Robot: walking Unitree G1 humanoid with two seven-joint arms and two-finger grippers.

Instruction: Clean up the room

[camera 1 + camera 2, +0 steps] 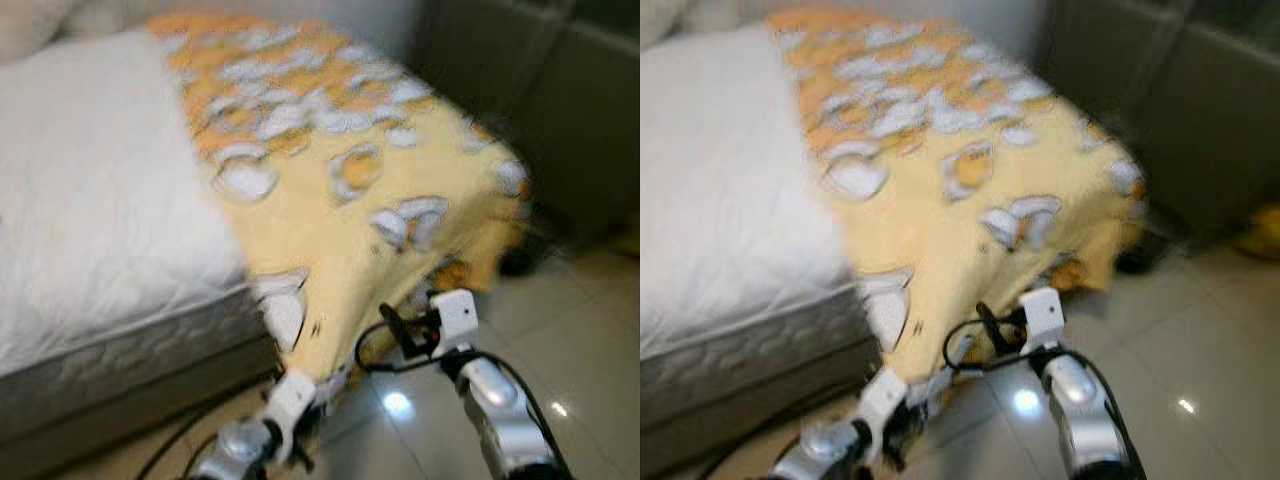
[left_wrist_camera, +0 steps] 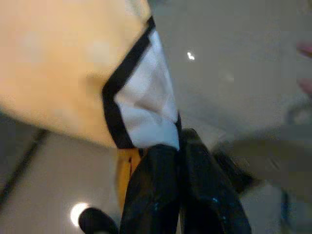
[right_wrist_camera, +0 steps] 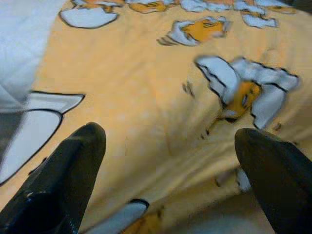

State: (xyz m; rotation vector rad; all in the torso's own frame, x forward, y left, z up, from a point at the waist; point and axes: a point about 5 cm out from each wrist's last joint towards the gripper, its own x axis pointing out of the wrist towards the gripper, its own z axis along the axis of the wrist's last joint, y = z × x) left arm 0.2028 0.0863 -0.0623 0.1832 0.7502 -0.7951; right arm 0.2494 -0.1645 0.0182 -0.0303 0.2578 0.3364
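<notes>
**Blanket corner in hand, bed still half dressed**

The bed (image 1: 110, 330) carries a white quilted mattress (image 1: 90, 210), bare along its left side. A yellow blanket (image 1: 330, 190) with a white-and-orange cartoon print covers the right side, from the head end down over the foot corner, where it hangs toward the tiled floor (image 1: 580, 330).

At that hanging foot edge, the left gripper (image 2: 178, 141) has its two black fingers closed tight together on a white, black-outlined patch of the blanket's hem. The right gripper (image 3: 168, 146) is just in front of the draped cloth near the foot corner, fingers spread wide with nothing between them.

The step in hand looks like spreading or straightening the blanket. To do it well, the right gripper should probably take the hem further along the foot edge, so both pull evenly. A one-sided tug would likely skew the cloth. The left pinch sits close to the hem and may slip under a hard pull.

Both head views are blurred. The bed's left side and head end are cut off, and a dark object (image 1: 515, 262) on the floor beyond the foot corner cannot be identified.
</notes>
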